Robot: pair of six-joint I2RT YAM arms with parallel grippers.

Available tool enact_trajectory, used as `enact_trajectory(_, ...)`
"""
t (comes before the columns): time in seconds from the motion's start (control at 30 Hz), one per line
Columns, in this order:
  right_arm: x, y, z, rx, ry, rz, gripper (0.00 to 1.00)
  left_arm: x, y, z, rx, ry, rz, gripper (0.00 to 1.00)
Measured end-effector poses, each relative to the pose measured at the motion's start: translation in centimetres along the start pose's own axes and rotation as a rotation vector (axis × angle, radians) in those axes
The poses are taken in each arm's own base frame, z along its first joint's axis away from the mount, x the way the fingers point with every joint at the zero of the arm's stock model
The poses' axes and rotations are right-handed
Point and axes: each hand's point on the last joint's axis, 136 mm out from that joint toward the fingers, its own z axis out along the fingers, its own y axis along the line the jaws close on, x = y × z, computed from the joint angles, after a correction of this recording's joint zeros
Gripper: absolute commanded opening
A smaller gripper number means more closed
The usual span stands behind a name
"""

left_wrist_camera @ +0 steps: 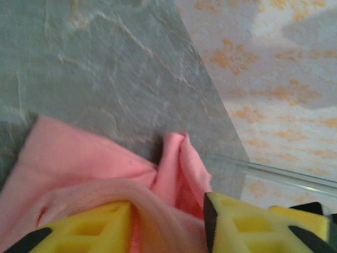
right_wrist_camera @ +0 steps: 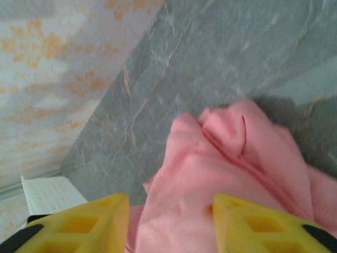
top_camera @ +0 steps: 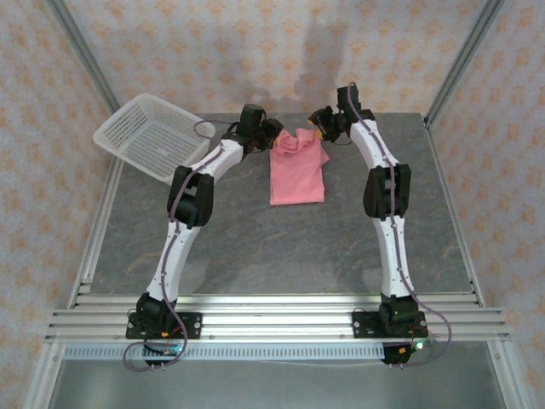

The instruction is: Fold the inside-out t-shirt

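The inside-out t-shirt lies as a narrow salmon-pink strip at the back middle of the table, bunched at its far end. My left gripper is at the far left corner of that bunch and my right gripper at its far right corner. In the left wrist view the yellow fingers of the left gripper stand apart with a rumpled fold of the t-shirt lying between them and over one finger. The right gripper is open too, with the t-shirt between its fingers and a gap beside one.
A white mesh basket sits at the back left corner, hanging over the edge of the grey stone-look table. Aluminium frame rails run along the sides and front. Patterned walls close in the back.
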Motion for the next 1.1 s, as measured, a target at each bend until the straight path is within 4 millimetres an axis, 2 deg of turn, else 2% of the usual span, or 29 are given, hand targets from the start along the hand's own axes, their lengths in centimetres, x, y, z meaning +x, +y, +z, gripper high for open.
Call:
enact_trajectory(0.1, -1.5, 0.0, -0.5, -0.006, -0.020, 0.000, 0.53, -1.6, -0.1, 0.6, 0.007, -0.024, -0.023, 0.52)
enact_trajectory(0.23, -2.4, -0.8, -2.3, 0.022, -0.017, -0.033, 0.54, -4.5, -2.2, -0.8, 0.047, -0.069, -0.031, 0.60)
enact_trajectory(0.37, -1.4, -2.8, -4.4, 0.100, 0.033, -0.098, 0.53, -7.7, -3.6, -2.5, 0.082, -0.117, -0.018, 0.61)
enact_trajectory(0.43, 0.2, -3.7, -5.6, 0.137, 0.073, -0.147, 0.45, -8.7, -2.9, -3.3, 0.046, -0.125, 0.001, 0.56)
enact_trajectory(0.5, 2.1, -4.1, -6.4, 0.160, 0.112, -0.200, 0.29, -8.9, -1.9, -4.0, -0.008, -0.115, 0.032, 0.41)
enact_trajectory(0.57, 3.7, -3.8, -6.8, 0.166, 0.143, -0.244, 0.10, -8.4, -1.1, -4.7, -0.063, -0.093, 0.075, 0.28)
enact_trajectory(0.6, 4.5, -3.3, -6.6, 0.156, 0.157, -0.266, 0.05, -7.7, -0.8, -5.1, -0.089, -0.075, 0.094, 0.19)
enact_trajectory(0.63, 5.2, -2.8, -6.3, 0.146, 0.168, -0.278, 0.02, -6.9, -0.6, -5.6, -0.109, -0.057, 0.112, 0.10)
enact_trajectory(0.73, 7.5, -2.1, -5.0, 0.131, 0.209, -0.296, 0.00, -3.8, -0.5, -7.0, -0.143, 0.003, 0.151, 0.00)
enact_trajectory(0.83, 9.4, -1.7, -3.1, 0.117, 0.240, -0.298, 0.00, -1.1, -0.8, -8.0, -0.149, 0.055, 0.179, 0.00)
enact_trajectory(0.93, 10.1, -1.7, -0.7, 0.106, 0.258, -0.283, 0.00, 1.1, -0.7, -8.9, -0.155, 0.096, 0.188, 0.00)
enact_trajectory(1.0, 9.5, -1.5, 0.9, 0.094, 0.246, -0.271, 0.00, 1.7, -0.3, -9.4, -0.163, 0.110, 0.186, 0.00)
enact_trajectory(1.1, 7.4, -0.9, 3.1, 0.064, 0.181, -0.246, 0.00, 2.3, 0.4, -10.0, -0.170, 0.120, 0.183, 0.00)
